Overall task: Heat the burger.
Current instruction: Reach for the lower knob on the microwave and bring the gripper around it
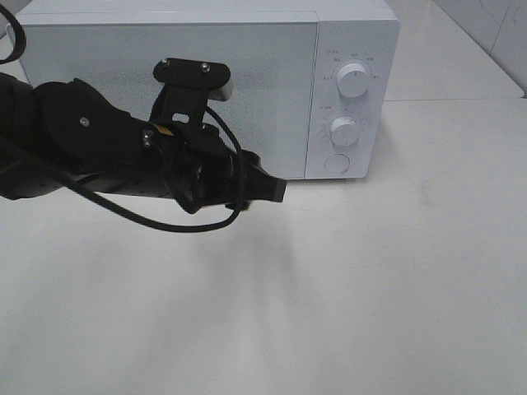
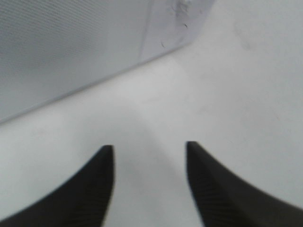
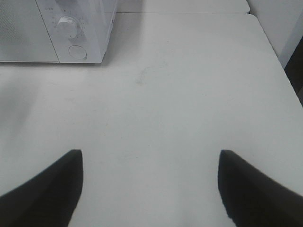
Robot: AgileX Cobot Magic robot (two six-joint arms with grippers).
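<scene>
Burger: not in sight in any view, not on the table and not between either pair of fingers, so its direction from the grippers and the lie of its axis cannot be read; if it is anywhere near, my guess is behind the shut door of the microwave, which is unconfirmed. Nearest: right gripper (image 3: 150,153), fingers spread wide, nothing between them, bare white table (image 1: 395,288) beneath; this gripper is absent from the high view, so it sits back from the work. Further in: left gripper (image 2: 149,147), fingers parted with a clear gap, holding nothing, hovering low over the table just in front of the microwave's lower front edge. Left arm reaches in from the left of the high view, tips pointing toward the control side. Furthest: microwave (image 1: 354,25), white, door (image 1: 272,90) closed flush, too frosted to see inside. Control panel right of the door: upper knob (image 1: 353,81), lower knob (image 1: 343,132), round button (image 1: 337,163) beneath them. Judgement: left arm is by far the nearer to the oven front, its tips just short of the panel; the knobs and button lie ahead of it and slightly higher, so the coming move likely turns on that short reach toward the panel
</scene>
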